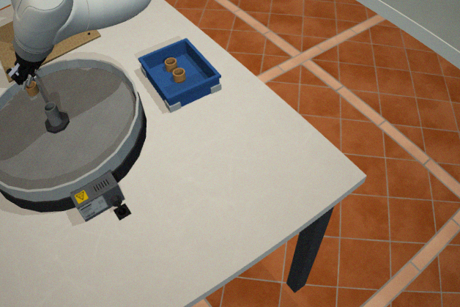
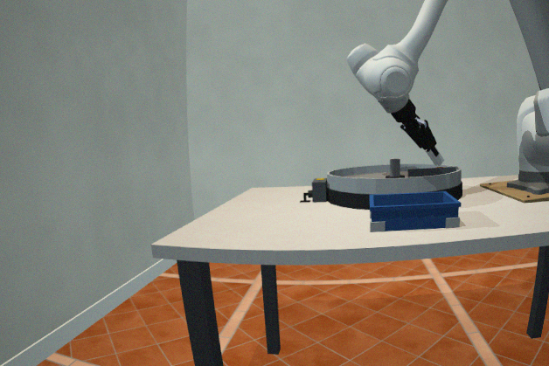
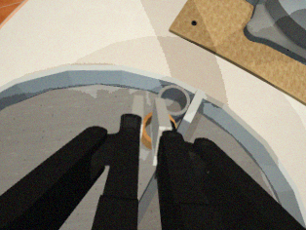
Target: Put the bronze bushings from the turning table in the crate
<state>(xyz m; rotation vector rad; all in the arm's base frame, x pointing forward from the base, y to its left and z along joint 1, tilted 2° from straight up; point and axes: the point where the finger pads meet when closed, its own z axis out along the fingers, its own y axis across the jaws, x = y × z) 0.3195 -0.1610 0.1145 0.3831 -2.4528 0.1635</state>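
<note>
My gripper (image 1: 29,80) (image 2: 437,161) (image 3: 146,111) is shut, with only a slim gap between its fingers, low over the turning table (image 1: 94,135) (image 2: 390,184) (image 3: 58,122). A bronze bushing (image 1: 32,89) (image 3: 145,134) stands on the table right at the fingertips. In the wrist view one finger crosses in front of its ring. Touching cannot be told. A steel bushing (image 3: 173,97) stands just beyond, by the rim. Two bronze bushings (image 1: 171,64) (image 1: 179,75) stand upright in the blue crate (image 1: 201,86) (image 2: 414,216). The crate's inside is hidden in the exterior view.
A slanted bar (image 1: 43,89) (image 3: 190,114) runs from the grey centre post (image 1: 52,111) (image 2: 394,167) toward the rim, close beside the fingers. The drive box (image 1: 98,195) (image 2: 319,189) sticks out from the turning table. The arm's base stands on a wooden board (image 1: 81,41) (image 3: 210,41).
</note>
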